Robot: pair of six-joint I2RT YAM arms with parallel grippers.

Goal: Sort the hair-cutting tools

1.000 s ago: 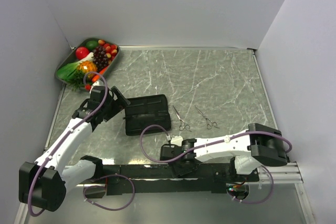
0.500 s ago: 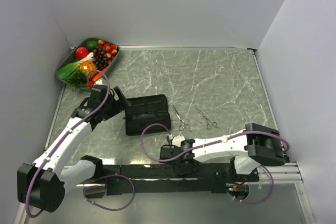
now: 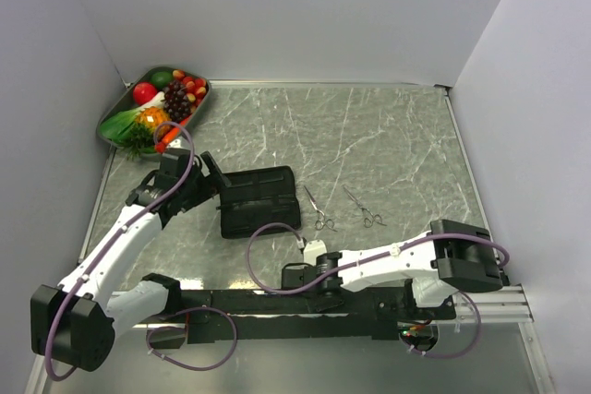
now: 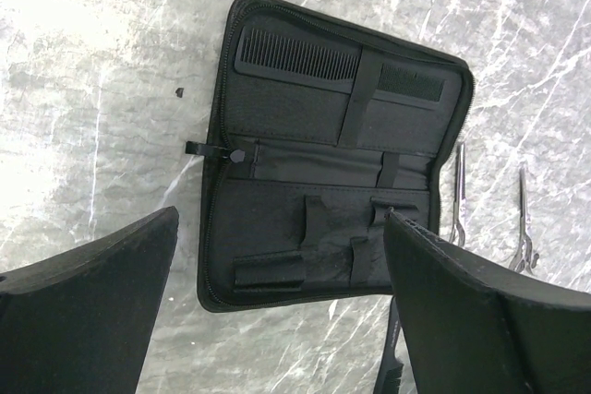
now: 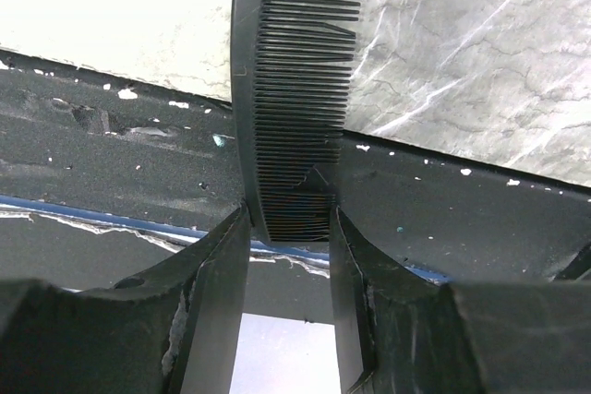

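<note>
Now slightly lower, right hand (image 5: 287, 224) round comb (image 5: 297, 89).

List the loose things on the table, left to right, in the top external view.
fruit tray → pouch → left scissors → right scissors

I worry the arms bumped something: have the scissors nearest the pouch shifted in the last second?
No. The scissors lie where they were in the top view, just right of the open pouch and apart from it.
</note>
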